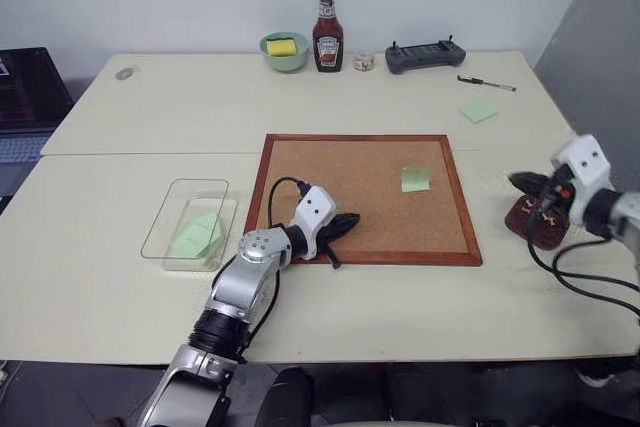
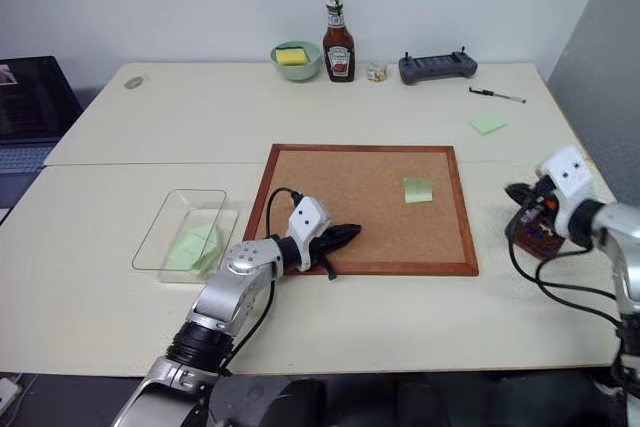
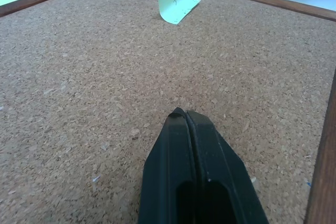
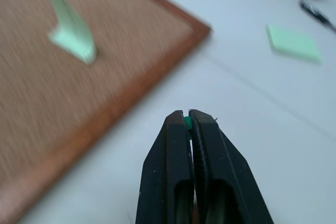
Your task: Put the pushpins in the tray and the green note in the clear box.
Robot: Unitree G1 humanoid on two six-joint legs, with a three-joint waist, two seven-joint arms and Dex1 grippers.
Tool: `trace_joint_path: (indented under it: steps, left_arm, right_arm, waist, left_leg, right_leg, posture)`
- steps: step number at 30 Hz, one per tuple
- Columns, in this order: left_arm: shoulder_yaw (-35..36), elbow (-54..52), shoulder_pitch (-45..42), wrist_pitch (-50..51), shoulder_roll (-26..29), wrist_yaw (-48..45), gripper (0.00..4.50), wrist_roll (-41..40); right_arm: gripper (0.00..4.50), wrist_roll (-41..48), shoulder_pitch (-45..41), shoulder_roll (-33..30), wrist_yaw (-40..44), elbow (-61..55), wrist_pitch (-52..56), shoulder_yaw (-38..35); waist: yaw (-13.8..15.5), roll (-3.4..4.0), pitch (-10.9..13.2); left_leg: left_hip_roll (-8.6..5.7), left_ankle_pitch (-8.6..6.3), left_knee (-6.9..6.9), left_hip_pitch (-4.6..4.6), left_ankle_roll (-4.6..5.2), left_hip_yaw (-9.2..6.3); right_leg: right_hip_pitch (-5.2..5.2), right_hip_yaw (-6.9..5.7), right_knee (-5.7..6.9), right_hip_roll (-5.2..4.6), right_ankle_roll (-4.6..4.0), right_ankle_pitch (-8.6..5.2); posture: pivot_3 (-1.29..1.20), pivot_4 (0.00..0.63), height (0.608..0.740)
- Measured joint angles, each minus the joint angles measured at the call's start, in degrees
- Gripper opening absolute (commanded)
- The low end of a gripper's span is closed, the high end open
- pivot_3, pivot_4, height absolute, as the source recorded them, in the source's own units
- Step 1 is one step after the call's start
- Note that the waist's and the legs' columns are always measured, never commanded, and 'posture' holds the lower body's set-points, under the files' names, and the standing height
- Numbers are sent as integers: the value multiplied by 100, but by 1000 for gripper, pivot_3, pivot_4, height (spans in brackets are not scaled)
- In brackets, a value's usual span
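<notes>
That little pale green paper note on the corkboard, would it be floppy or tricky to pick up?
Probably floppy: the pale green paper note looks thin, and one edge curls up off the wood-framed corkboard in the left wrist view. It likely weighs almost nothing, so a push might slide or crumple it. The lifted edge may give a pincer something to pinch.

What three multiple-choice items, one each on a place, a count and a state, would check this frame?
1. The dark reddish-brown oval tray stands: A. on the table right of the wood-framed corkboard; B. on it; C. left of it.
2. Pale green paper notes on the corkboard: A. none; B. one; C. three.
3. The right gripper is: A. open and empty; B. shut on a note; C. shut on a green-headed pushpin.

Answers: A, the tray sits past the frame's right edge. B, a single note lies on the cork. C, the right wrist view shows a green speck pinched between the closed fingertips.
</notes>
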Motion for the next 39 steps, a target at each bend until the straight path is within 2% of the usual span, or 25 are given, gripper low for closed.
trace_joint_path:
  steps: [4, 11, 20, 32, 39]
  left_arm:
    - [-8, 44, -21, -26, -3, -29, 0, 1]
    - [-12, 86, -60, -47, -2, -96, 0, 4]
    - [-11, 90, -60, -47, -2, -103, 0, 4]
    - [-10, 146, -70, -129, -8, -114, 0, 4]
    - [76, 148, -71, -21, -62, -113, 0, -53]
  right_arm:
    - [58, -270, 545, -252, -26, 42, -184, 25]
    - [58, -409, 574, -311, -67, 178, -212, 78]
    - [1805, -519, 560, -312, -101, 470, -339, 96]
    - [1805, -188, 535, -312, -9, 396, -149, 30]
    - [1805, 437, 500, -313, 244, -140, 254, -283]
  waist:
    - [1, 6, -3]
    - [19, 7, -4]
    - [19, 8, -5]
    - [19, 8, -5]
    - [19, 8, -5]
  left_leg:
    - [-2, 0, 1, 1, 0, 1]
    - [-2, 0, 1, 0, -1, -1]
    - [-2, 0, 1, 0, -1, -1]
    - [-3, 0, 1, 0, -1, -1]
    - [-2, 0, 2, 0, -1, -2]
  right_leg:
    - [2, 1, 0, 0, 1, 0]
    - [4, -1, -3, -1, 1, 0]
    - [4, -1, -4, -1, 1, 0]
    - [6, -1, -4, -1, 1, 0]
    - [7, -2, -4, 0, 2, 0]
  posture:
    - [0, 150, 740]
    - [0, 150, 740]
    - [0, 150, 740]
    - [0, 150, 740]
    - [0, 150, 740]
